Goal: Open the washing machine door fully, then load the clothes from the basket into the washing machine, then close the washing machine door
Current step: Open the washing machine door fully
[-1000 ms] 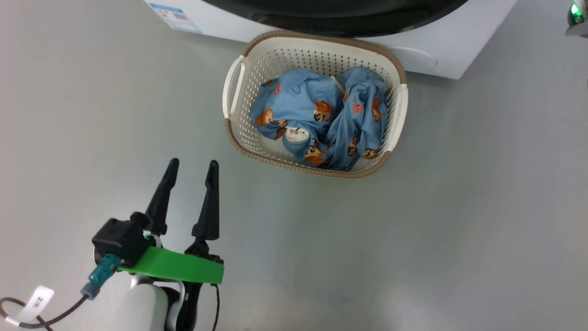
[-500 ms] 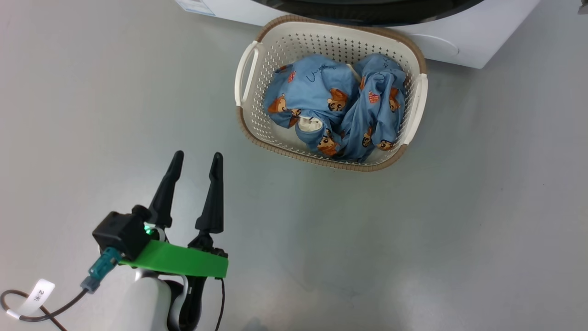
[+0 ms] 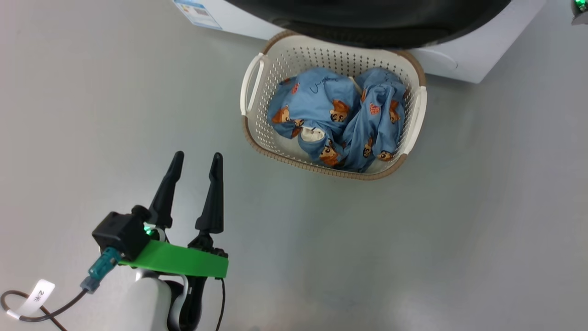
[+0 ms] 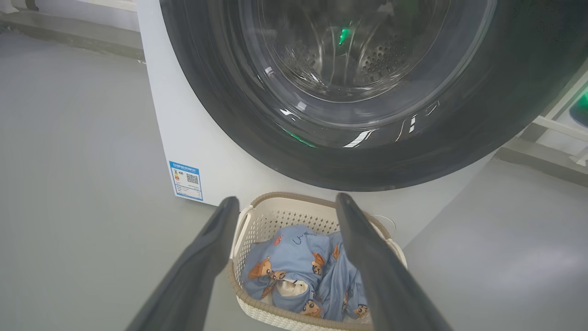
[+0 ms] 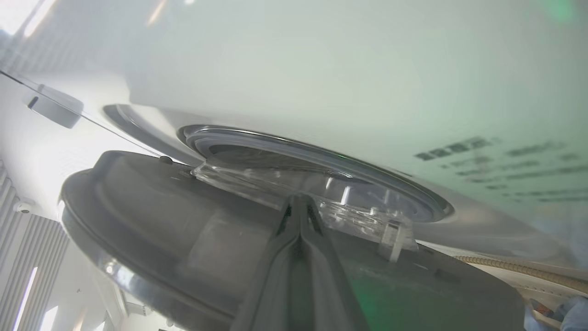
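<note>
- The left tool point(image 3: 197, 155) hangs over the grey floor point(image 3: 92, 92) at the lower left of the head view. Its two dark fingers are spread wide, with nothing between them.
- Ahead of it and off to its right, well apart from the fingertips, the basket point(image 3: 321, 169) stands on the floor.
- In the left wrist view the spread fingers of the left tool point(image 4: 286, 198) frame the basket point(image 4: 285, 216), which sits lower and farther on.
- The clothes point(image 3: 330, 115) lie bunched inside the basket as two light-blue bundles side by side. None of the fabric is near either tool. The bear print shows plainly on the clothes point(image 4: 294, 262) from the left wrist.
- Just behind the basket rises the washing machine point(image 3: 459, 50), with the basket's far rim close against its white front. A small blue label point(image 4: 186, 180) sits low on the front, to the left of the basket.
- The washing machine door point(image 3: 367, 23), black and glossy, overhangs the basket's far rim in the head view.
- From the left wrist, the steel drum point(image 4: 376, 59) shows through the glass of the washing machine door point(image 4: 257, 115).
- In the right wrist view the washing machine door point(image 5: 161, 216) stands ajar, swung off the front, with the grey gasket point(image 5: 257, 137) behind it.
- The right tool point(image 5: 299, 198) has its fingers pressed together, clasping nothing. They lie along the door's inner face with the tips at the foot of the clear bowl point(image 5: 257, 177). I cannot tell whether they touch it.
</note>
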Motion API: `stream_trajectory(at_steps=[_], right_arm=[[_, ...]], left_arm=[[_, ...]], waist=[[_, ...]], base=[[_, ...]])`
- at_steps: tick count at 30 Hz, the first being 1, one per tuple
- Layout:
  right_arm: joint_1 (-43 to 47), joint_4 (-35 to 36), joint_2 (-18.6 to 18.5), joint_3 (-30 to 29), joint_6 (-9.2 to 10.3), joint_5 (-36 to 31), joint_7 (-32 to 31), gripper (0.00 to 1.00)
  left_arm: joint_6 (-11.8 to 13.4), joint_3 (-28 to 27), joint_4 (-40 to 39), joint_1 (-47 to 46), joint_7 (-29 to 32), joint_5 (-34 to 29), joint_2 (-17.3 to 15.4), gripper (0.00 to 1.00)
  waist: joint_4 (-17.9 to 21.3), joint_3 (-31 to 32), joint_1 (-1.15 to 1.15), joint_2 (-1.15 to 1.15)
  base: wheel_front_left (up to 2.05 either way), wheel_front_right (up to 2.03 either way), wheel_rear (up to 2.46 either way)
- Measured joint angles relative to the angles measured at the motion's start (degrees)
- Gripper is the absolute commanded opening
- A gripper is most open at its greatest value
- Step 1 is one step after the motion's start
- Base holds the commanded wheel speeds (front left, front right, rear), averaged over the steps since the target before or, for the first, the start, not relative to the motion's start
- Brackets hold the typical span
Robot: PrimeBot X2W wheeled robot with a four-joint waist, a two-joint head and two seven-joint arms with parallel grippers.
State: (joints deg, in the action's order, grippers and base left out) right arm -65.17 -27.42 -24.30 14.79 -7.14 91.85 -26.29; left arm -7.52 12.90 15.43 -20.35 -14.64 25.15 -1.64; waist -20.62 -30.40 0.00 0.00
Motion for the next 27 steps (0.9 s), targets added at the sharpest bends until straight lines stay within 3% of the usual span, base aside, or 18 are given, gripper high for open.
stream_trajectory(at_steps=[27], right_arm=[[9.5,-0.2,5.1,2.6,-0.01,1.5,-11.5,0.00]], left_arm=[[0.0,-1.6,0.5,3.1,0.0,-1.8,0.0,1.00]], waist=[[1.4,8.1,-0.01,0.00]], base=[[0.00,0.00,0.00]])
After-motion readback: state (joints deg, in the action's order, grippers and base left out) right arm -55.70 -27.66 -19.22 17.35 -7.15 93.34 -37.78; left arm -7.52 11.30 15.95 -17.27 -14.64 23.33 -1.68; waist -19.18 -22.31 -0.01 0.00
